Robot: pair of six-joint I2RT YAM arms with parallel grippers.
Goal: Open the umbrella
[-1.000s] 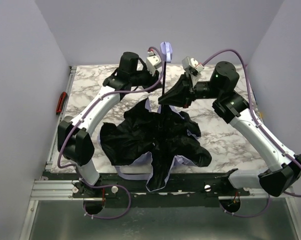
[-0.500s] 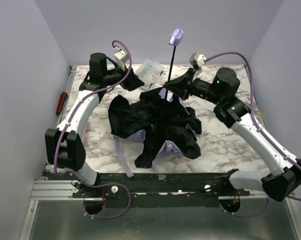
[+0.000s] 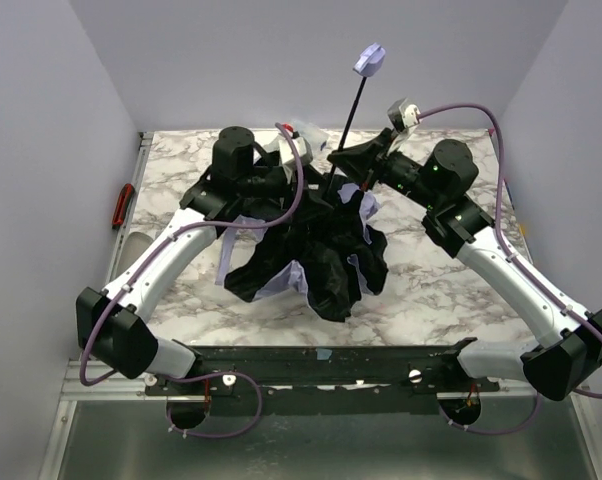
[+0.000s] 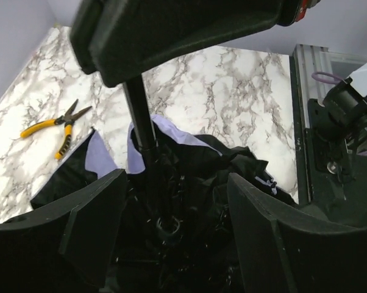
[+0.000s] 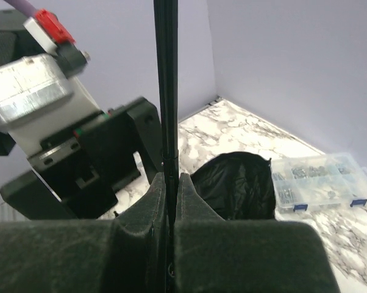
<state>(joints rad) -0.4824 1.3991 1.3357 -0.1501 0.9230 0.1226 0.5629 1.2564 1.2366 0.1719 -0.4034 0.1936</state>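
Top external view: two arms bow inward from their bases at the near edge and meet over the middle of the marble counter [image 3: 451, 285].
Umbrella [image 3: 311, 255]: a slack heap of black lining and pale lavender patches at mid-counter between the arms, canopy not spread.
Hidden: from above, the left fingers are lost behind their own wrist and the fabric; the ribs are buried in folds.
Left margin: a red-handled object [image 3: 122, 205] lies by the counter's left rail, too small to identify.
Left fingers [image 4: 95, 220]: released in the left wrist view, standing wide on either side of the shaft [image 4: 141, 116] where it enters the canopy's hub, and touching neither the shaft nor each other.
Pliers [image 4: 55, 128]: yellow-handled, flat on the counter just beside the fabric's edge; seen only from the left wrist.
Right fingers [image 5: 189, 207]: clenched on the thin black shaft, which runs straight up and is cut off at the top of the right wrist view.
Container: a clear compartment box [image 5: 320, 180] with blue clips sits on the counter near the far wall; small pieces fill its cells, too small to tell apart.
Handle knob [image 3: 371, 60]: lavender, aloft at the top of the shaft, which tilts toward the far right before the back wall.
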